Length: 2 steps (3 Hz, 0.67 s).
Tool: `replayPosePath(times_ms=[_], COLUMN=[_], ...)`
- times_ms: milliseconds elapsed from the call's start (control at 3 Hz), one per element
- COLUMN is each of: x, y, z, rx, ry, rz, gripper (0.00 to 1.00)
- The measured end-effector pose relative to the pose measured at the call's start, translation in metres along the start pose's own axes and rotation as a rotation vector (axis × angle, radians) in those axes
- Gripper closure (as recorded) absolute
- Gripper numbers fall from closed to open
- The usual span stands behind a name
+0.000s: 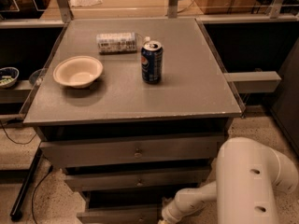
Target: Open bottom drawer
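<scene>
The grey cabinet has three drawer fronts stacked under its top. The bottom drawer [120,214] is the lowest, a slim grey front at the bottom edge of the camera view, with a dark gap above it. It stands a little forward of the middle drawer [138,178]. My white arm [196,200] reaches in from the lower right. My gripper [163,220] is at the right part of the bottom drawer's front, mostly cut off by the bottom edge of the view. The bottom drawer's knob is visible.
On the cabinet top [196,92] stand a cream bowl [77,71], a blue soda can [152,62] and a lying wrapped packet [117,42]. The top drawer [135,150] has a small central knob. A black rod [25,190] leans on the floor at left.
</scene>
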State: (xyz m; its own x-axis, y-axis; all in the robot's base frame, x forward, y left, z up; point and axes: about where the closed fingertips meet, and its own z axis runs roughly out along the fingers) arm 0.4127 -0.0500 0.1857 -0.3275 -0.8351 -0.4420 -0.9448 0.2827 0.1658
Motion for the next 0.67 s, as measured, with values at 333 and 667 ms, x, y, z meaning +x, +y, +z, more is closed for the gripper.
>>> replayPosePath(times_ms=[333, 667], x=[0.0012, 0.0029], y=[0.0002, 0.0028], z=[0.0022, 0.0041], rx=[-0.005, -0.020], ry=[0.004, 0.011], rz=[0.003, 0.010], gripper=[0.00, 0.00])
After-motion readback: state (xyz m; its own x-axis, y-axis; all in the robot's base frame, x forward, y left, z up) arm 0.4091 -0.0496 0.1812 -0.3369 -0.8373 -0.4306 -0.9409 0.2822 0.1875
